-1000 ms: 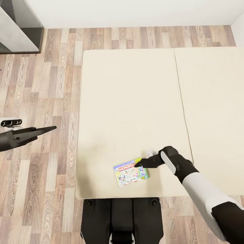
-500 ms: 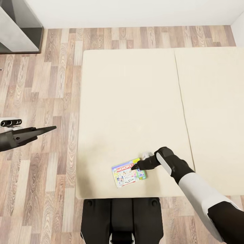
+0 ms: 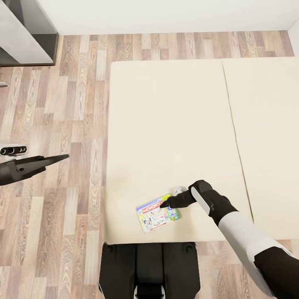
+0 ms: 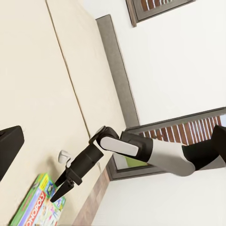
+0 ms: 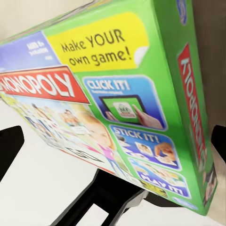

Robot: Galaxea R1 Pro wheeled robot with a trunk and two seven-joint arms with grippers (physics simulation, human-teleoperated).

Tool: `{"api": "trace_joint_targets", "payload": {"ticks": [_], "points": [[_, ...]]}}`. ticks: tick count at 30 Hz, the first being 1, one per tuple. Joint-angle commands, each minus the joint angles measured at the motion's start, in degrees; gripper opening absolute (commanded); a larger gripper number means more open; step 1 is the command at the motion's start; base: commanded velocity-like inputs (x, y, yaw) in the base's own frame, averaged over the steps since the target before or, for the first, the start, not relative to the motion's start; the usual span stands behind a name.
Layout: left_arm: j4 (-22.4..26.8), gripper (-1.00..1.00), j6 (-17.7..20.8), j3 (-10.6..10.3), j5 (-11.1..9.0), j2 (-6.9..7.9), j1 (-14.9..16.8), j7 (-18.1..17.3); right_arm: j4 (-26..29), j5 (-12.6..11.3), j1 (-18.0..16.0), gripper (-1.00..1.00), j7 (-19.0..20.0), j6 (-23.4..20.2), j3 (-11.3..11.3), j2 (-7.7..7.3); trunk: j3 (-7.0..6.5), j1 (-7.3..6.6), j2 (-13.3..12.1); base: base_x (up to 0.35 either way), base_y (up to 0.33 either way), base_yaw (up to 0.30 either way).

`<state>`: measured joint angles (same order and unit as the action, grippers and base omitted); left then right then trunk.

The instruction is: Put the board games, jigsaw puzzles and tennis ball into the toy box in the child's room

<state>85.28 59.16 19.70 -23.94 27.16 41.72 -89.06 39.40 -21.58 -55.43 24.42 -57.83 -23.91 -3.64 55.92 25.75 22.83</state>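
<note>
Over the cream mattress of the bed [image 3: 174,124] is one board game [image 3: 158,212], a Monopoly box tilted at my right gripper near the edge closest to my base. I have the right gripper [image 3: 167,204] at the box's far corner, arm reaching low across the bed. In the right wrist view the box [image 5: 113,103] sits right at the jaws, its green side edge facing them and dark finger shapes either side; the fingertips look slightly parted in the left wrist view, but I cannot tell whether they are clamped on the box or merely around its edge. My judgement: edge approach is chosen because the box is too thin to grab from above. Left gripper [image 3: 62,157] hangs over the wood floor [image 3: 62,104], well apart, jaws look wide open, parked clear.
</note>
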Motion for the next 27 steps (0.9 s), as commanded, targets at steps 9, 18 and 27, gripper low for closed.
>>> {"api": "trace_joint_targets", "payload": {"ticks": [9,18,27], "points": [[-0.03,1.00,0.61,-0.02,0.05,0.05,0.02,-0.24,0.06,0.40,-0.03,1.00,0.54,-0.09,-0.17,-0.05,0.06,0.03,0.09,0.000,0.121,0.000],[-0.03,1.00,0.61,-0.01,0.04,0.05,0.02,-0.24,0.06,0.40,-0.03,1.00,0.54,-0.03,-0.17,-0.05,0.06,0.03,0.09,0.000,0.009,0.000],[-0.03,1.00,0.61,-0.01,0.04,0.00,0.02,-0.24,0.06,0.40,-0.03,1.00,0.54,-0.01,-0.17,-0.07,0.06,0.03,0.09,0.000,0.072,0.000]]}}
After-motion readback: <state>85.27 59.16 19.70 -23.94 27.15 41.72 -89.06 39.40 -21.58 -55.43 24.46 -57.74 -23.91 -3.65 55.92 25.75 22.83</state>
